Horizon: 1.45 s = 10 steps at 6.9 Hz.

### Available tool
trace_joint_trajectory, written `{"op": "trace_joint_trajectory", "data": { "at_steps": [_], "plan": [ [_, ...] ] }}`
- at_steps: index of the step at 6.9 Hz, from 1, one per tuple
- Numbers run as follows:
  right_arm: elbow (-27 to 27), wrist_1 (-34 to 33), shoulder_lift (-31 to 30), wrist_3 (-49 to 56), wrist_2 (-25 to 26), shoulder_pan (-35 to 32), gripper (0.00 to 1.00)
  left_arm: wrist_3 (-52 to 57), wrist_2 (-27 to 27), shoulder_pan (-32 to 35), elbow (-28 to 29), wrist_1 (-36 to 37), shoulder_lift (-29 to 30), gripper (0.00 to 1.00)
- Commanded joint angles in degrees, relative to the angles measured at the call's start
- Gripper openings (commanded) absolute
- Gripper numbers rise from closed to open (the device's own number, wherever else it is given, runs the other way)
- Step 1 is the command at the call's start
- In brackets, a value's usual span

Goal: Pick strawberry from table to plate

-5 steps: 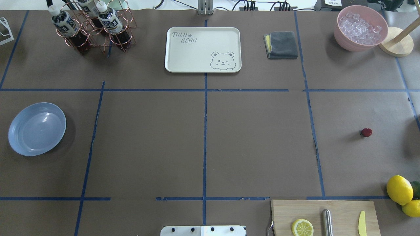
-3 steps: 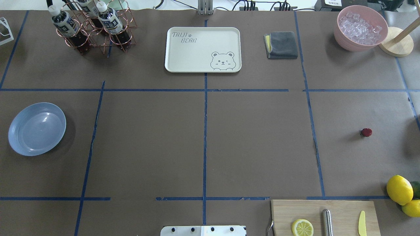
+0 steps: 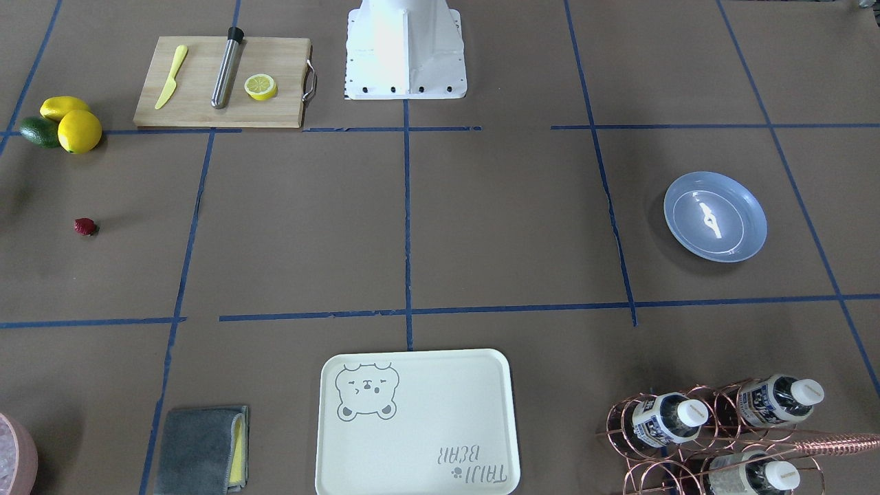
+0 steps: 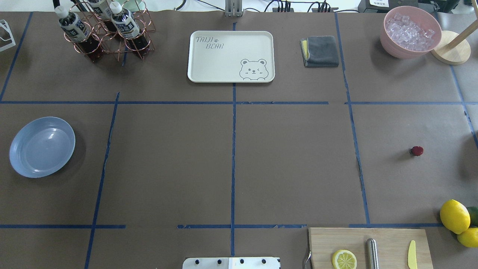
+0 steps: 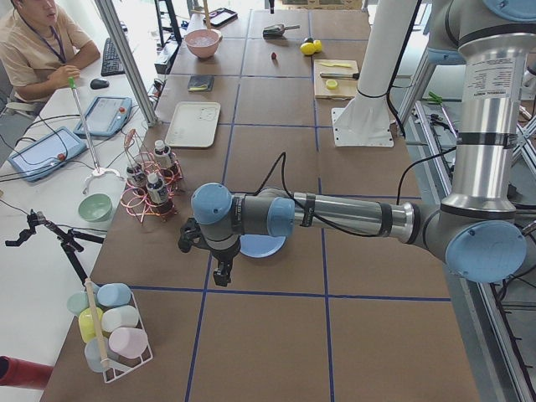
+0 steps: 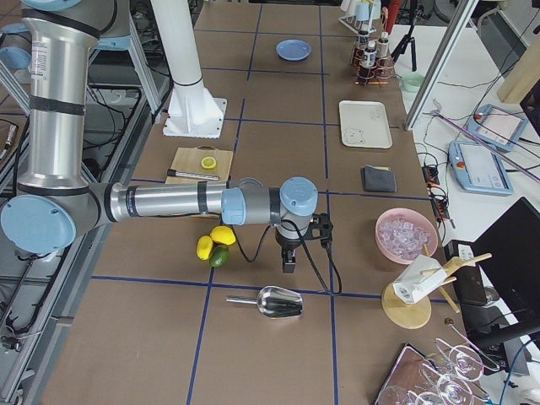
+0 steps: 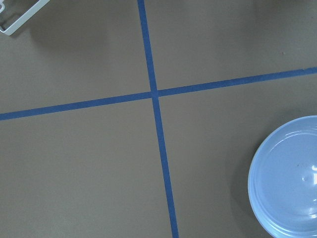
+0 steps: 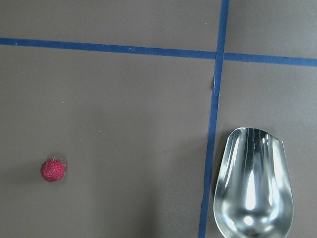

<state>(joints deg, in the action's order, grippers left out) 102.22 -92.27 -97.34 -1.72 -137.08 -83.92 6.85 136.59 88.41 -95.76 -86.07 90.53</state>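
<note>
The strawberry (image 4: pixel 416 150) is a small dark-red berry lying alone on the brown table (image 4: pixel 291 164), far on the right side; it also shows in the front view (image 3: pixel 85 226) and low left in the right wrist view (image 8: pixel 53 170). The light-blue plate (image 4: pixel 42 147) sits empty at the far left (image 3: pixel 715 216), partly in the left wrist view (image 7: pixel 287 178). My left gripper (image 5: pixel 222 272) hangs near the plate and my right gripper (image 6: pixel 289 263) hangs past the lemons. Both show only in side views, so I cannot tell whether they are open or shut.
At the back stand a cream bear tray (image 4: pixel 231 56), a copper bottle rack (image 4: pixel 108 31), a grey cloth (image 4: pixel 320 51) and a pink bowl of ice (image 4: pixel 410 31). Lemons (image 4: pixel 454 216) and a cutting board (image 4: pixel 369 248) lie front right. A metal scoop (image 8: pixel 252 183) lies right of the strawberry. A person (image 5: pixel 38 46) sits beside the table.
</note>
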Motion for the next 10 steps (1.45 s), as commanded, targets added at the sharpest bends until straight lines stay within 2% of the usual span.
{"op": "trace_joint_trajectory", "data": {
  "at_steps": [1, 3, 4, 5, 6, 7, 8, 10],
  "plan": [
    [0.2, -1.7, 0.0, 2.1, -0.3, 0.1, 1.00, 0.0, -0.3, 0.0, -0.7, -0.2, 0.1, 1.00],
    [0.6, -2.0, 0.7, 1.2, -0.3, -0.5, 1.00, 0.7, -0.1, -1.0, -1.2, -1.0, -1.2, 1.00],
    [0.7, -1.7, 0.4, 1.1, -0.3, -0.5, 1.00, 0.5, 0.6, -5.6, -1.1, -2.6, -1.2, 1.00],
    [0.7, -1.4, 0.1, 1.0, -0.4, -0.5, 1.00, -0.7, 1.0, -14.2, 1.6, -7.5, -0.3, 1.00],
    [0.6, -1.4, 0.0, 0.8, -0.4, -0.5, 1.00, -1.0, 1.0, -17.5, 7.8, -16.2, 2.3, 1.00],
    [0.4, -1.3, 0.1, 0.8, -0.3, -0.5, 1.00, -1.0, 1.0, -17.8, 13.4, -26.7, 2.2, 1.00],
    [0.4, -1.3, 0.1, 0.8, -0.4, -0.5, 1.00, -3.8, 0.8, -18.5, 15.0, -31.7, 2.3, 1.00],
    [0.3, -1.4, 0.0, 0.6, -0.4, -0.5, 1.00, -12.3, 0.8, -19.9, 14.8, -32.4, 2.3, 1.00]
  ]
}}
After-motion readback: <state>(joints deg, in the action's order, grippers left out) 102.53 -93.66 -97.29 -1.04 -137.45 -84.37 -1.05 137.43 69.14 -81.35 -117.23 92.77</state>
